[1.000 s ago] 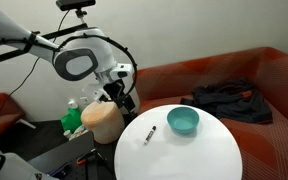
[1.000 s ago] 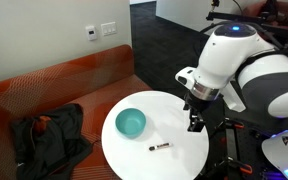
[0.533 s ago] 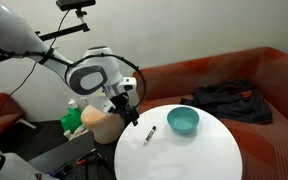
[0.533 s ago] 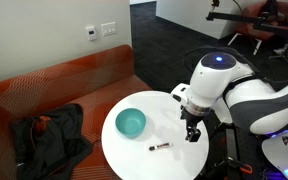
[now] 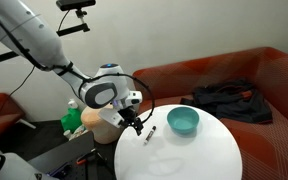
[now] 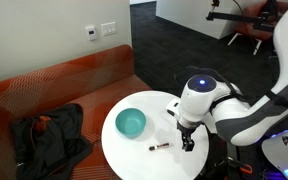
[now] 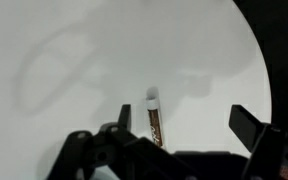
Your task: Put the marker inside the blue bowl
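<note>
**Gripper lowered over the marker, jaws wide and empty**

Since half a second ago the arm has swung in over the table and come lower, so the gripper (image 5: 139, 125) now hangs close above the near end of the marker (image 5: 150, 133).

In an exterior view, the marker lies flat on the round white table (image 5: 194, 158). The blue bowl (image 5: 183, 129) stands upright beyond it, apart from it, with bare tabletop between the two. Off the table edge behind the arm stands a tan pouf (image 5: 102, 122) with something green (image 5: 74, 118) beside it. A red sofa (image 5: 239, 68) runs behind the table, with dark clothing (image 5: 224, 98) heaped on it.

In an exterior view from the opposite side, the gripper (image 6: 188, 143) points down near the table rim. The marker (image 6: 160, 147) lies just beside it, and the blue bowl (image 6: 131, 135) sits further in on the table (image 6: 124, 158). The same dark clothing (image 6: 49, 135) lies on the sofa (image 6: 54, 85), and wall plates (image 6: 107, 29) show above it.

In the wrist view, the gripper (image 7: 184, 125) has its jaws spread wide and holds nothing. The marker (image 7: 154, 118) lies on the white table (image 7: 74, 50) between the fingers (image 7: 246, 122), nearer the other finger, with its pale end pointing away from the camera. The table's curved rim cuts across the upper right, and a bit of the bowl's rim shows at the bottom left.
</note>
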You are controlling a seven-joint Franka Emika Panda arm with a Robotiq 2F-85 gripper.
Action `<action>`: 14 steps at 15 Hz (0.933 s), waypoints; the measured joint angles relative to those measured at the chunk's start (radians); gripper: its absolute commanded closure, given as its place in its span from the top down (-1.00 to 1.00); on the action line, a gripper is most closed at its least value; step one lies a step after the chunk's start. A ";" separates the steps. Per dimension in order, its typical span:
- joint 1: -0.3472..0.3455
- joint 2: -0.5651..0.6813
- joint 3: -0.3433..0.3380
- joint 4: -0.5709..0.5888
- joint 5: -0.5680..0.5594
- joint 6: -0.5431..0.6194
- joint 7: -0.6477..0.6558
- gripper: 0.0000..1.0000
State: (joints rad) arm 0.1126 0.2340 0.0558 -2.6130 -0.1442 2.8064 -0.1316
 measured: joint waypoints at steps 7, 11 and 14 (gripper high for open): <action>0.001 0.151 -0.003 0.127 -0.036 0.023 -0.001 1.00; 0.000 0.227 -0.004 0.201 -0.036 0.023 -0.002 1.00; 0.000 0.277 -0.004 0.249 -0.036 0.023 -0.003 1.00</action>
State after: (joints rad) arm 0.1121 0.5112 0.0514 -2.3638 -0.1802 2.8292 -0.1347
